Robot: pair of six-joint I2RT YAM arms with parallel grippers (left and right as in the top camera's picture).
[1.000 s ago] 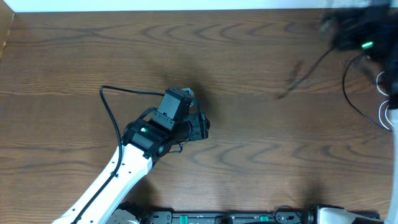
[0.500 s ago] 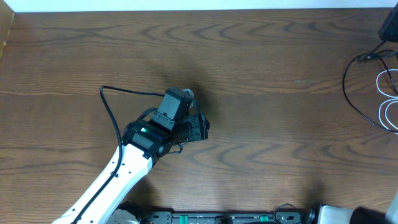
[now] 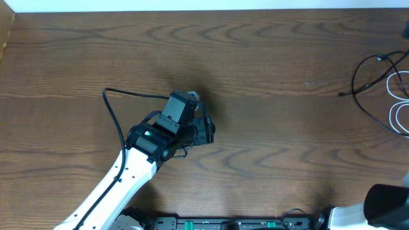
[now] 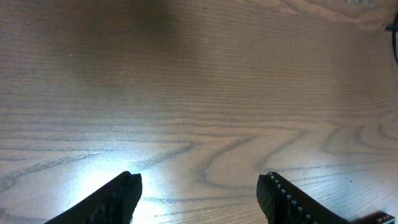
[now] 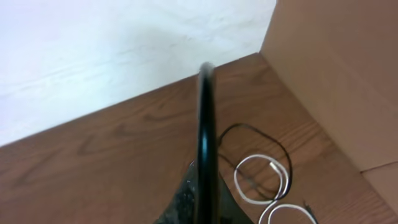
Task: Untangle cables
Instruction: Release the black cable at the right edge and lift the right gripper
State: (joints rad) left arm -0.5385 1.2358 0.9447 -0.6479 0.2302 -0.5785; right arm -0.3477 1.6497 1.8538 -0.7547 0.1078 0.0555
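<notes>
The bench (image 3: pixel 255 51) is bare wood over nearly all its width, and the cables (image 3: pixel 377 96) lie bunched at its far right edge, partly running out of the overhead view, and the step in hand looks like laying a held black cable down with them. The left arm (image 3: pixel 128 172) sits left of centre, well apart from them. Its left fingers (image 4: pixel 199 183) are spread wide over empty grain with nothing between them. The right arm (image 3: pixel 386 204) shows only at the bottom right corner. In its own blurred view the right fingers (image 5: pixel 204 155) are a dark upright streak, and they are closed. The right side is nearer and already holds a cable, which it should probably let go soon. It would then do best to take one cord on a free run away from any crossing and draw it slowly inward onto open wood, while the left crosses over to pin the rest. The black cable (image 3: pixel 355 86) makes the larger, open loop. The white cable (image 3: pixel 391 117) curls in tighter loops just beside it, seemingly overlapping it. A small plug end (image 3: pixel 380 59) sits at the top of the black loop
</notes>
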